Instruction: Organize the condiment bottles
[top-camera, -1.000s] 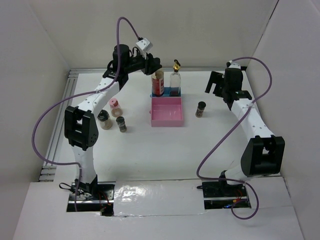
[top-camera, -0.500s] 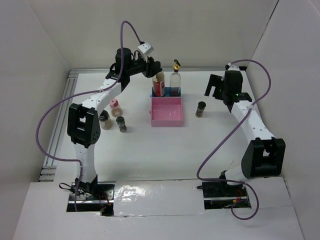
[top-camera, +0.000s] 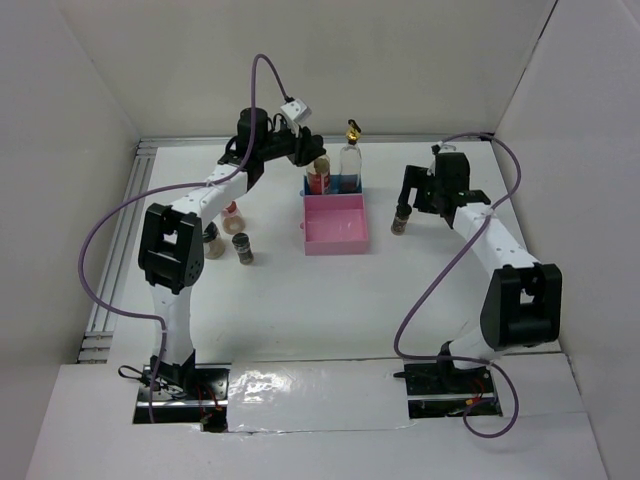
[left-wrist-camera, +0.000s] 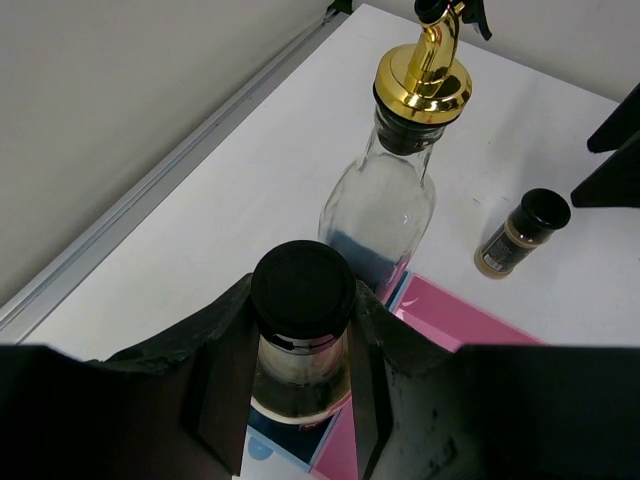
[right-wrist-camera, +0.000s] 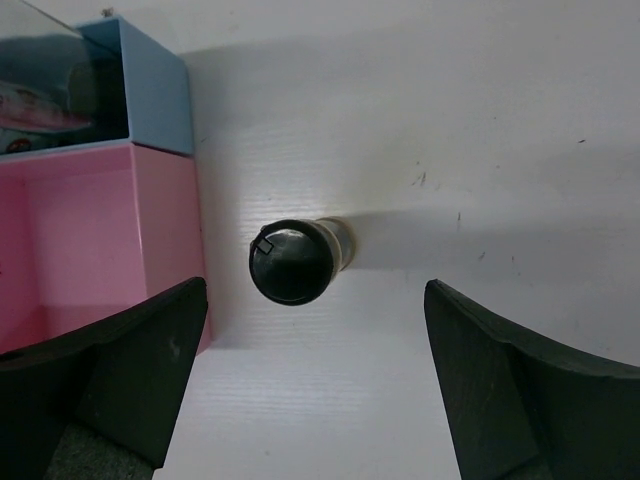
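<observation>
While three small jars wait near the left arm, a dark-capped jar (top-camera: 242, 247), a pale-filled jar (top-camera: 211, 241) and a pink-capped jar (top-camera: 231, 209) half hidden by that arm, both arms work farther out. Right of the tray (top-camera: 335, 228), the right gripper (right-wrist-camera: 315, 330) hangs spread wide over a spice jar (right-wrist-camera: 290, 262) standing upright on the table (right-wrist-camera: 450, 120), with a finger on either side and neither touching it. That jar looks light and rigid. Its round wall is probably slick, so the pads should close across the body below the cap.

Farther back, in the tray's blue far compartment, the left gripper (left-wrist-camera: 300, 355) is closed on the black-capped bottle (left-wrist-camera: 303, 290), its fingers (left-wrist-camera: 215, 370) pinching just under the cap. Whether the bottle's base rests on the tray I cannot tell. Just to its right stands the gold-capped bottle (left-wrist-camera: 385, 200), upright. Both seem to be glass: stiff, smooth and breakable. The tan liquid adds weight low down, so a neck hold may let the black-capped bottle swing, and a lower grip would steady it.
</observation>
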